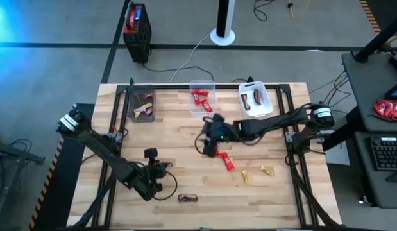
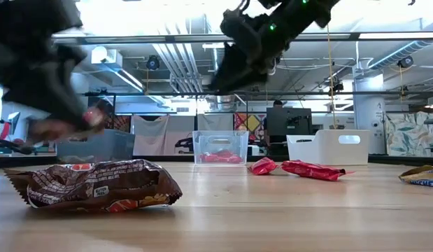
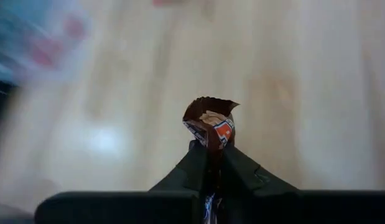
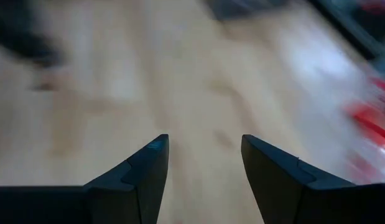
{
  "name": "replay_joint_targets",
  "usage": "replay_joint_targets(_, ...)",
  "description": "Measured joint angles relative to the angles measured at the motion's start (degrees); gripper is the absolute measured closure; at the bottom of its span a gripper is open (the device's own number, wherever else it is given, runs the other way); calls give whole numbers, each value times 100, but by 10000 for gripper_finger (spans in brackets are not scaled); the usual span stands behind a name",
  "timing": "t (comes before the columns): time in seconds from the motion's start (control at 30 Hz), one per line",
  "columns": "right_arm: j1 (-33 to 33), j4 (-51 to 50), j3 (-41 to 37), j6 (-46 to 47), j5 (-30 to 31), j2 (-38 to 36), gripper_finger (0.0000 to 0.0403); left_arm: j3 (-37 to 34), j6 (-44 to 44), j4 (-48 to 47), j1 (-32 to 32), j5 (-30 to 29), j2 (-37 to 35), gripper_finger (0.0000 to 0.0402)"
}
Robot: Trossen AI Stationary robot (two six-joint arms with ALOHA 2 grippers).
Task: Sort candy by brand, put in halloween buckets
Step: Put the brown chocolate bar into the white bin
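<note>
While both arms hung over the wooden table [image 1: 185, 173], this was the layout:
Left gripper [image 3: 212, 163]: near the front-left, fingers pinching a dark brown bar [image 3: 210, 124] (its torn end stuck out past the tips).
Right gripper [image 4: 204, 163]: mid-table, fingers spread, holding nothing.
Loose candy: 1 brown bar [image 1: 187, 198] at the front edge, 2 red bars [image 1: 227, 162] and 2 yellow pieces [image 1: 267, 171] right of centre.
Bins at the back: grey bin [image 1: 142, 102], clear bin [image 1: 202, 97] with red bars, white bin [image 1: 255, 99] with brown bars.

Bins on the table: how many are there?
3, along the far edge: dark grey bin at picture left, clear bin in the middle, white bin at right. None seems hidden.
</note>
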Motion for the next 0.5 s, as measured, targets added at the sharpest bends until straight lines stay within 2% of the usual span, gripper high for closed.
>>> replay_joint_targets(0.1, 167, 1290, -274, -553, -820, 206, 207, 1, 526, 153, 91, -755, -272, 396)
replay_joint_targets(0.2, 295, 2188, -359, -783, -953, 457, 207, -1, 1051, 508, 245, -887, -672, 398)
replay_joint_targets(0.27, 306, 2391, -343, -899, -953, 556, 207, -6, 1526, 1012, 389, -602, -953, 398)
replay_joint_targets(0.43, 293, 2413, -228, -922, -947, 562, 207, -341, 3333, 2993, 777, 930, -1611, 399)
replay_joint_targets(0.5, 337, 2330, -232, -938, -953, 466, 207, -639, 3894, 3682, 910, 1088, -1821, 399)
